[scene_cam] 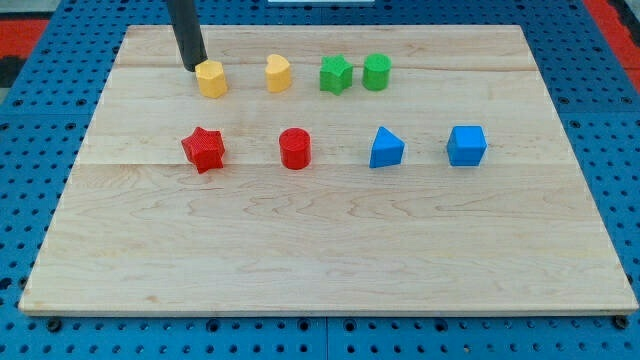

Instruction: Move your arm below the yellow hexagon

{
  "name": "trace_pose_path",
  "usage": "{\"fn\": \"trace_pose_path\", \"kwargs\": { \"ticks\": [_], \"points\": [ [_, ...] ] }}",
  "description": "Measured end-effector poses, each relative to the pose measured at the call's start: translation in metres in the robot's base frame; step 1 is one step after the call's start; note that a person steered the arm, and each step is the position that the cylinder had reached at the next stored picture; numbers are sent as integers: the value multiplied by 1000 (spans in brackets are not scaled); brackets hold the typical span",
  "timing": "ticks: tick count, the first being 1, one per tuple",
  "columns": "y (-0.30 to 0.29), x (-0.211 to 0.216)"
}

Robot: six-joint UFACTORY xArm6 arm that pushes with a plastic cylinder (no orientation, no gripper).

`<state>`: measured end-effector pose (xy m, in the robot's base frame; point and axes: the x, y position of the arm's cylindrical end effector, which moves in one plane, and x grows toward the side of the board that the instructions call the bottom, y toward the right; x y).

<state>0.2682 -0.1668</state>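
Observation:
The yellow hexagon (211, 78) sits near the view's top left of the wooden board (330, 250). My tip (194, 67) rests on the board just left of and slightly above the hexagon, close to or touching its left side. The dark rod rises from there out of the view's top.
A yellow heart (278, 73), a green star (336, 74) and a green cylinder (377, 72) stand in the top row to the hexagon's right. Below are a red star (204, 149), a red cylinder (295, 148), a blue triangular block (386, 148) and a blue cube (466, 145).

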Motion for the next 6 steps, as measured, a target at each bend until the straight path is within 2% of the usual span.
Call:
{"fn": "trace_pose_path", "kwargs": {
  "ticks": [1, 2, 3, 5, 6],
  "points": [
    [5, -65],
    [83, -58],
    [76, -13],
    [58, 23],
    [58, 67]
  ]
}}
